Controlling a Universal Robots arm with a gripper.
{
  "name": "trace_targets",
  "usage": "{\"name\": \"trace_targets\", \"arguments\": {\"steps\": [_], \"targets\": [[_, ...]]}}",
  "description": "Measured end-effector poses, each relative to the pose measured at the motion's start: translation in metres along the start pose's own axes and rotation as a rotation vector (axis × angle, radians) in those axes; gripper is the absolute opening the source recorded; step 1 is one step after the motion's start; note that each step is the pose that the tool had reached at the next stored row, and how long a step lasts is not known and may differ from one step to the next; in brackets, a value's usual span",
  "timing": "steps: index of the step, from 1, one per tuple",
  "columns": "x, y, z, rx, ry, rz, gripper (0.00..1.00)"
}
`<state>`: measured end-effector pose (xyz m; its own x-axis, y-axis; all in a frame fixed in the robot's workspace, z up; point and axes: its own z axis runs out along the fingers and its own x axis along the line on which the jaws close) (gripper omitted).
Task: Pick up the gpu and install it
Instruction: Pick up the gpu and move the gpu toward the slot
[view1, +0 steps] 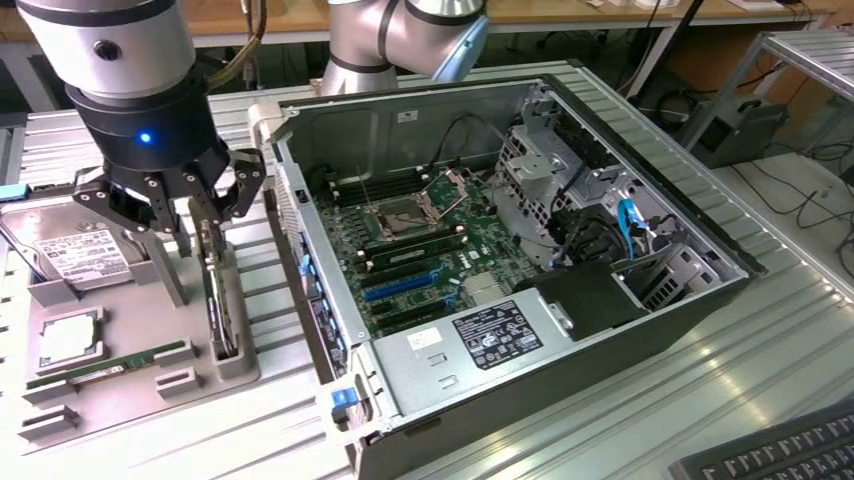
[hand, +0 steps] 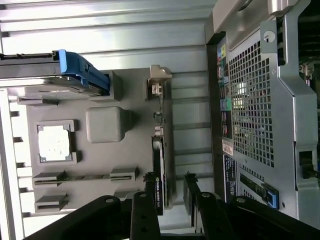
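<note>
I see my claw (view1: 198, 222) released at left of the exterior view, one finger each side of the gpu (view1: 218, 300), not clenched. Gpu stands on edge in grey tray (view1: 147, 320) on worktop (view1: 267, 425), beside open PC case (view1: 534, 250).
</note>
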<state>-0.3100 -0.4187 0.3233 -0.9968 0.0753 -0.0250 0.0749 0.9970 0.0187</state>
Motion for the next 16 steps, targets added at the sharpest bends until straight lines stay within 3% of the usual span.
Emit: {"name": "trace_targets", "arguments": {"steps": [16], "targets": [[0.004, -0.0072, 0.0332, 0.0001, 0.0008, -0.001, 0.36]]}}
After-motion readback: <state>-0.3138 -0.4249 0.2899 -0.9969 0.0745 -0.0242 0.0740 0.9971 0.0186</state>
